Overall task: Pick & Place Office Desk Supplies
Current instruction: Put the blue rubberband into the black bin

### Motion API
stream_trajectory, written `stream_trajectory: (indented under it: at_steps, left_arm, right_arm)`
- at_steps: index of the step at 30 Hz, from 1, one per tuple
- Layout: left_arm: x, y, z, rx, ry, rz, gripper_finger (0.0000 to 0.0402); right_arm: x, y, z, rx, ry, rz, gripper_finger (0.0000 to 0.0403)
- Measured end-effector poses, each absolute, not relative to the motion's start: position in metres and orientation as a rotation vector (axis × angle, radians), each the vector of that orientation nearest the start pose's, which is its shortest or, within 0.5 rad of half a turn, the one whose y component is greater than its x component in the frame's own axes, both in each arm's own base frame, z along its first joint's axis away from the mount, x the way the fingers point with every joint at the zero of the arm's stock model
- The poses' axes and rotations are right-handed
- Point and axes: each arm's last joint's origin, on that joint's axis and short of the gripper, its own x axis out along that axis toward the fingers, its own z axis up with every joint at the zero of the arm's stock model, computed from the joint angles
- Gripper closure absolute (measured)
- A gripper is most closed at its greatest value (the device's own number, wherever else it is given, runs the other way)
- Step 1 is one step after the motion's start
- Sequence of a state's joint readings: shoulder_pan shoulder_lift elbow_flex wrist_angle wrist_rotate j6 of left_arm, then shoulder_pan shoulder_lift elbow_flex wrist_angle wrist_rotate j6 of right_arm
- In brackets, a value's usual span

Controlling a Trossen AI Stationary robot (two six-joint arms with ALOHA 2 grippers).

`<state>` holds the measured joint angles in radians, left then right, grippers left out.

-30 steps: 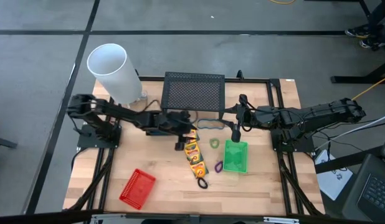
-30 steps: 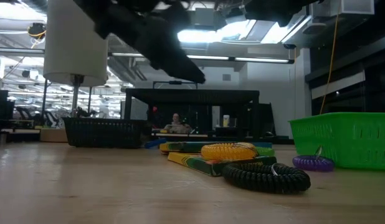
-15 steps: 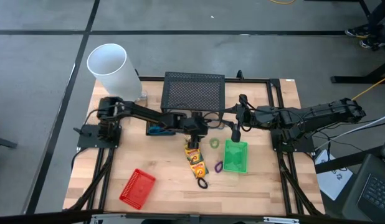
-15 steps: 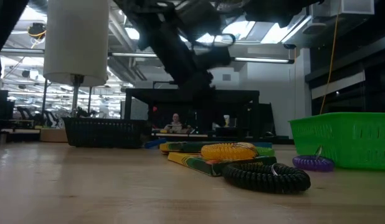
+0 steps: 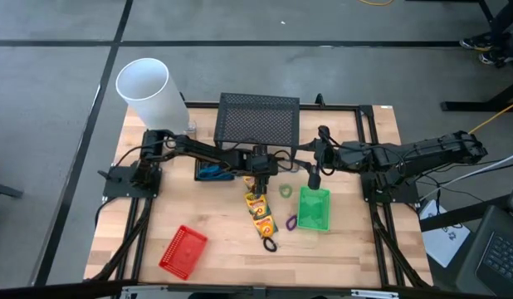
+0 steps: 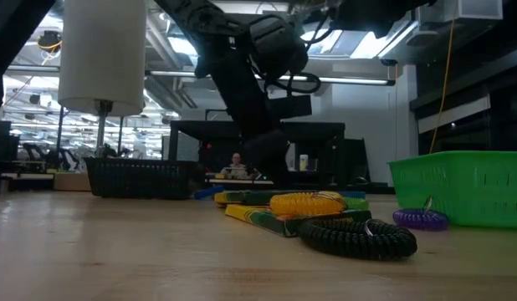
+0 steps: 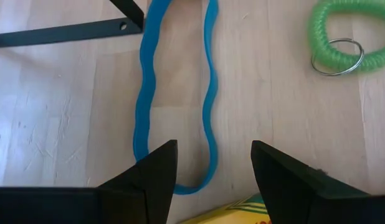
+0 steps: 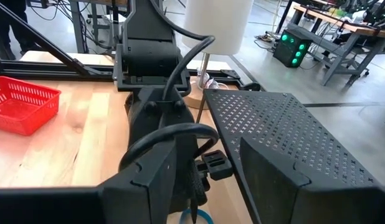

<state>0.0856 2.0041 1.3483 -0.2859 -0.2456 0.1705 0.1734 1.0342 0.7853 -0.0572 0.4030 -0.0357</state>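
My left gripper (image 5: pixel 258 174) is open and points down over the near end of a blue wavy loop (image 7: pixel 174 93) that lies flat on the table; its fingers (image 7: pixel 156 171) stand on either side of that end. A green coil loop (image 7: pixel 342 37) lies beside it. Yellow-and-green crayon boxes (image 5: pixel 258 209) lie just nearer, with an orange coil (image 6: pixel 307 203) on top. A small black basket (image 5: pixel 213 171) holding a blue item stands to the left. My right gripper (image 5: pixel 314 174) is open and empty high over the table by the black mesh stand's right near corner.
The wide black mesh stand (image 5: pixel 258 123) stands at the far edge and the big white cylinder (image 5: pixel 144 90) at the far left. A red basket (image 5: pixel 183 249) lies near left. A purple loop (image 5: pixel 291 223) and a black coil (image 5: pixel 269 245) lie near the crayon boxes.
My left gripper has gone toward the table's right edge, away from the small black basket, which now shows uncovered, and has come down over the blue loop's end. My right arm has kept still.
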Motion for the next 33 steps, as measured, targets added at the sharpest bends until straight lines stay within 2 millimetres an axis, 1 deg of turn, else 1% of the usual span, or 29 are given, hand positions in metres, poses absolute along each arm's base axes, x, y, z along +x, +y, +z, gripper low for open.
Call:
stream_trajectory:
  at_steps: [8,11,14,16,23,33]
  left_arm:
    - [0.4168,0.0348,0.164,0.222,0.959,0.219,0.0199]
    - [0.4168,0.0354,0.1641,0.21,0.956,0.244,0.0199]
    - [0.4163,0.0376,0.1645,0.236,0.959,0.302,0.0199]
    - [0.4162,0.0385,0.1646,0.238,0.959,0.31,0.0199]
    - [0.4162,0.0391,0.1644,0.227,0.959,0.298,0.0199]
    - [0.4163,0.0353,0.1636,0.23,0.967,0.234,0.02]
  right_arm:
    - [0.2258,0.0282,0.2999,-0.12,0.297,-0.219,0.0222]
    - [0.2258,0.0282,0.2999,-0.12,0.297,-0.219,0.0222]
    - [0.2258,0.0282,0.2999,-0.12,0.296,-0.22,0.0222]
    - [0.2258,0.0282,0.2998,-0.12,0.297,-0.219,0.0222]
    - [0.2258,0.0282,0.2998,-0.12,0.297,-0.22,0.0222]
    - [0.2258,0.0281,0.2998,-0.12,0.297,-0.221,0.0222]
